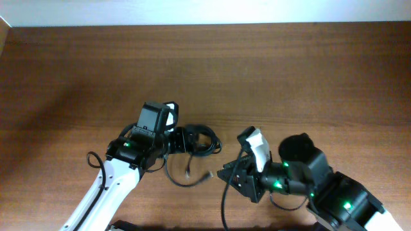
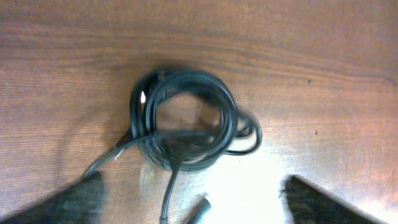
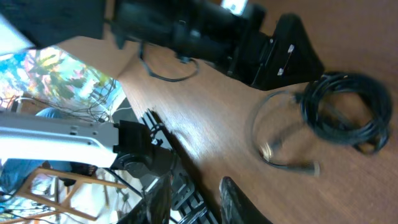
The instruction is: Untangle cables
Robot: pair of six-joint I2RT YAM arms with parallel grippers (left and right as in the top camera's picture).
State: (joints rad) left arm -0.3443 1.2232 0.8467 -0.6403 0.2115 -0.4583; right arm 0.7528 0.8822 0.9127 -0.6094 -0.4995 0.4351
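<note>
The cables [image 1: 203, 140] lie as one black coiled bundle on the wooden table [image 1: 289, 77], between the two arms. Loose strands with small plug ends [image 1: 207, 174] trail from it toward the front. My left gripper [image 1: 182, 142] is open right beside the bundle's left side. In the left wrist view the coil [image 2: 186, 121] lies just ahead of the wide-open, empty fingers [image 2: 199, 208]. My right gripper [image 1: 226, 173] is open and empty, to the front right of the bundle. In the right wrist view its fingers [image 3: 199, 202] hang over the tabletop, with the coil [image 3: 345, 109] close by.
In the right wrist view the left arm's black body [image 3: 205, 31] fills the top. Beyond the table's front edge are an arm mount [image 3: 134, 152] and a wooden chair [image 3: 56, 186]. The back wall's white strip [image 1: 205, 11] borders the table.
</note>
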